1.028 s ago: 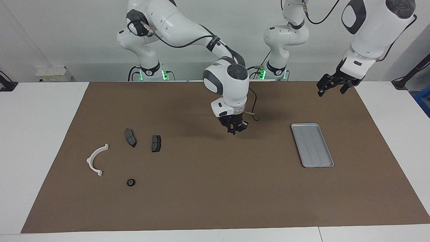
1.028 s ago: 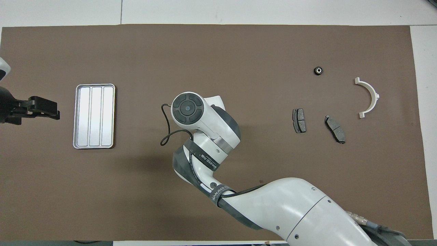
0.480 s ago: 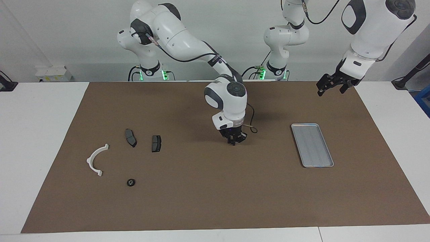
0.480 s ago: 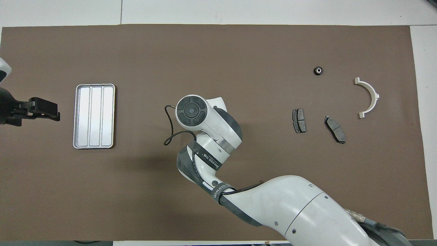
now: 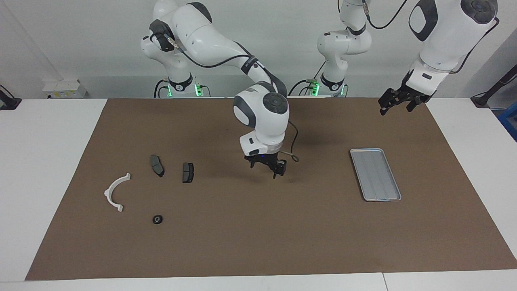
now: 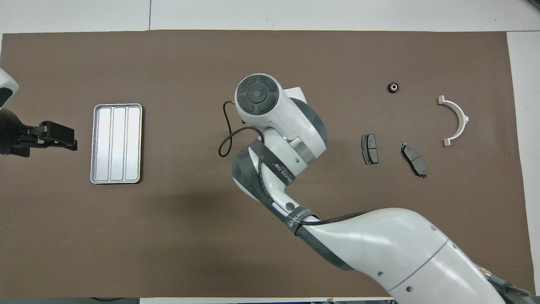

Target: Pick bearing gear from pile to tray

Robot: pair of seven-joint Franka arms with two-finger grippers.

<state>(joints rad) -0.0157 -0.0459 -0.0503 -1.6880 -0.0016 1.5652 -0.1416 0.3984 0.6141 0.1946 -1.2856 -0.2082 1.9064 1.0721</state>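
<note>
Nothing delivered — tray [image 5: 375, 174] empty, bearing gear [image 5: 157, 219] on the bench, right claw [image 5: 266, 166] mid-mat, its grip empty.

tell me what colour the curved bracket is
White; the curved bracket shows best in the overhead view, against the brown mat.

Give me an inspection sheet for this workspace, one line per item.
Surface: brown mat on a white table.
Job's things: small black round bearing gear lies farthest from the robots in the pile; tray holds nothing, toward the left arm's end.
Clutter: two brake pads and a white curved bracket lie apart.
Grippers: right gripper over bare mat mid-table, nothing seen in it; left gripper waits raised beside the tray.
Cables: black loop at the right wrist.
Surroundings: white wall; small white box, blue crate.
</note>
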